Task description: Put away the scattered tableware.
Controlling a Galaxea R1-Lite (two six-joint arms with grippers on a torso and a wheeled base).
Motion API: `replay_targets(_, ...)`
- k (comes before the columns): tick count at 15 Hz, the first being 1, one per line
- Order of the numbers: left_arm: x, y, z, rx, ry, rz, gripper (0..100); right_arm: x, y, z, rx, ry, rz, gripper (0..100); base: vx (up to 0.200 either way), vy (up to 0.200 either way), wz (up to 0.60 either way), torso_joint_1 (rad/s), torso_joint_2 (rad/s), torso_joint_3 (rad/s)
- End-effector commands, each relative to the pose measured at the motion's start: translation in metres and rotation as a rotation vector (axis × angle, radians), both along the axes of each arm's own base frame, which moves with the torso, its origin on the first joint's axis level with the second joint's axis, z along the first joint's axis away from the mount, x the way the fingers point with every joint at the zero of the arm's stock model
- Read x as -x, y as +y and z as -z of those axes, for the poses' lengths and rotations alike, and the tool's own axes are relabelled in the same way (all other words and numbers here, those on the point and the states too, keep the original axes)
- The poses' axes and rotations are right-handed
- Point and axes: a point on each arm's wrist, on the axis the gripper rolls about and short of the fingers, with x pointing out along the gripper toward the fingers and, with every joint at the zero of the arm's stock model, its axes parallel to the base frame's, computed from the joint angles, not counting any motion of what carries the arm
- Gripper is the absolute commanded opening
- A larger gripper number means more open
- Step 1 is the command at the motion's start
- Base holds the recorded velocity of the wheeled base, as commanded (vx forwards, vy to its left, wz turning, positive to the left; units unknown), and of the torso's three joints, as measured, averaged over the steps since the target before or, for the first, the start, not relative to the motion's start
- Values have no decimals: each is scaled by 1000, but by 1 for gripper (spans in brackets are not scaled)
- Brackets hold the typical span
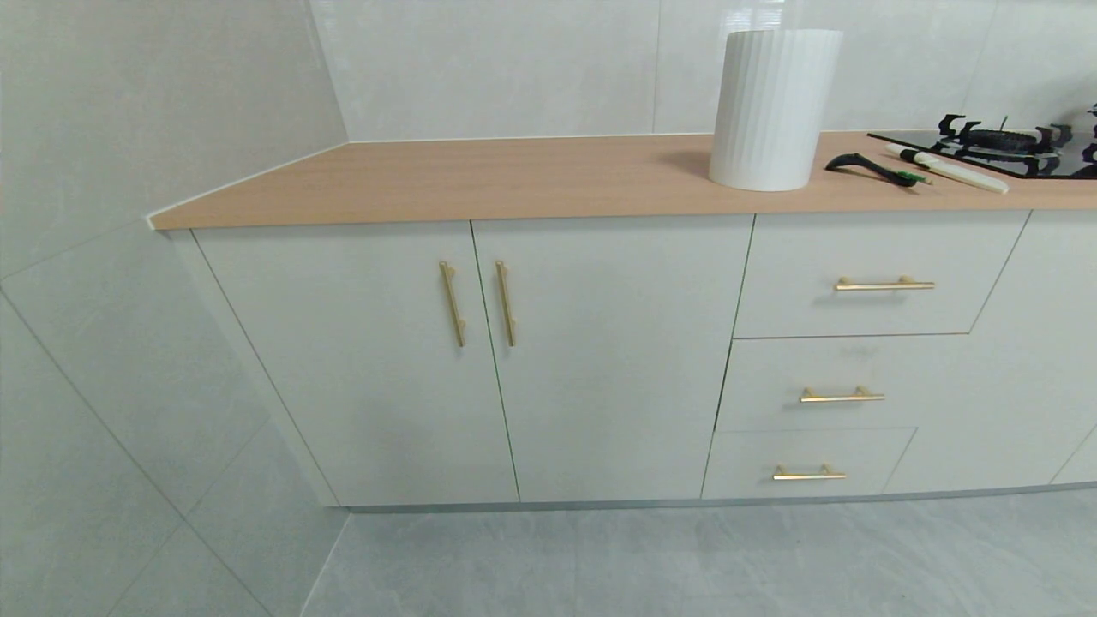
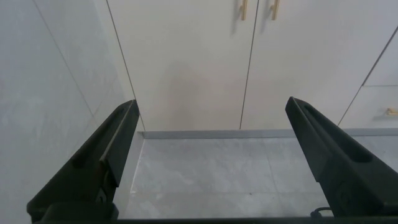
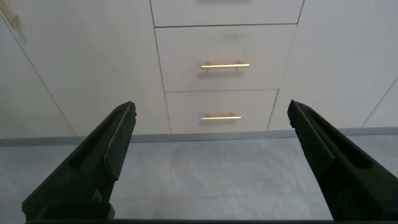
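Note:
On the wooden countertop (image 1: pixel 480 180) at the right lie a black utensil (image 1: pixel 870 167) and a long white utensil (image 1: pixel 951 169), side by side near the hob. A tall white ribbed container (image 1: pixel 771 107) stands just left of them. My left gripper (image 2: pixel 211 109) hangs low over the floor, open and holding nothing, facing the double cabinet doors (image 2: pixel 249 56). My right gripper (image 3: pixel 211 111) is also open with nothing in it, low before the drawers (image 3: pixel 225 57).
A black gas hob (image 1: pixel 1011 146) sits at the counter's far right. White cabinet doors (image 1: pixel 480 360) with gold handles are shut; three drawers (image 1: pixel 857 343) to their right are shut. A tiled wall (image 1: pixel 128 257) closes the left side. Grey floor (image 1: pixel 686 557) lies open below.

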Motion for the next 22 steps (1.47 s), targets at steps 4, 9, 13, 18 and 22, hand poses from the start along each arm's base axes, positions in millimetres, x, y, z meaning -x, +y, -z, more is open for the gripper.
replay_targets(4,0,0,0,-3,1,-1,100,0,0,0,-1,3,-1,100,0,-50,0,1,1,1)
replay_targets(9,0,0,0,1,1,-1,100,0,0,0,-2,3,-1,100,0,-200,0,4,3,-2)
replay_targets(13,0,0,0,1,1,-1,100,0,0,0,-1,3,-1,100,0,-200,0,5,5,4)
replay_targets(18,0,0,0,1,1,-1,100,0,0,0,-1,3,-1,100,0,-40,0,0,0,0)
replay_targets(22,0,0,0,0,1,-1,100,0,0,0,-1,3,-1,100,0,0,0,0,0,0)
